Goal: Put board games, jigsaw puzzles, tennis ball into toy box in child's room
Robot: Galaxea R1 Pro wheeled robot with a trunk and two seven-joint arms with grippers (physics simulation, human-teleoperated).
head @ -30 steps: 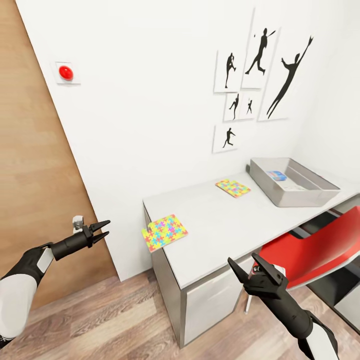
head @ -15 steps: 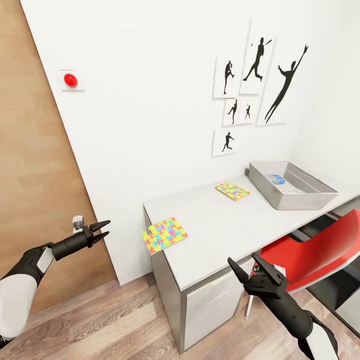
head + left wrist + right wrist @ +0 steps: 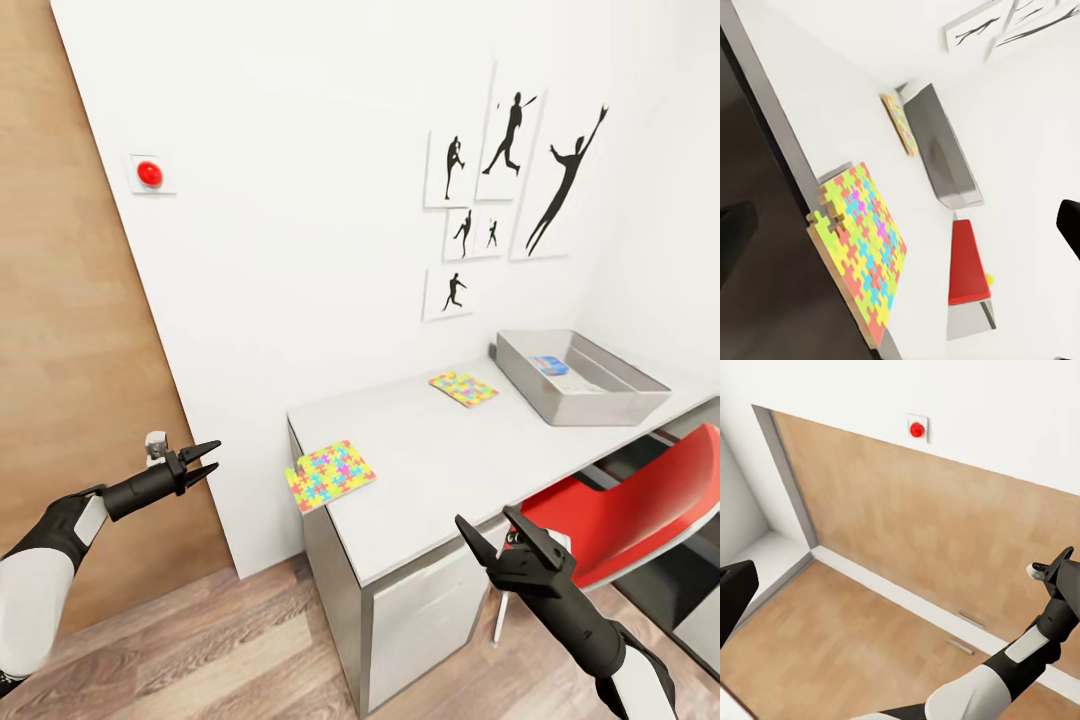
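Wall: white, fills the upper centre of the head view; black silhouette prints hang at upper right, a red button on a white plate at upper left.
Door: wood-grain panel along the left edge of the head view.
Floor: wood planks across the bottom of the frame.
Tabletop: white surface with dark grey side, right of centre in the head view; also seen in the left wrist view.
Chair: red seat at lower right, tucked against the tabletop's front edge.
Toy box: grey lidless bin on the tabletop at middle right, near the wall; a blue board game lies inside it, with another pale flat item beside it that cannot be identified.
Near jigsaw puzzle: multicoloured mat at the tabletop's left corner, one edge overhanging; also in the left wrist view.
Far jigsaw puzzle: lies flat just left of the toy box, apart from it.
Left gripper: lower left of the head view, in front of the door, fingers spread wide, holding nothing.
Right gripper: lower centre-right, below the tabletop's front edge, fingers spread wide, holding nothing.
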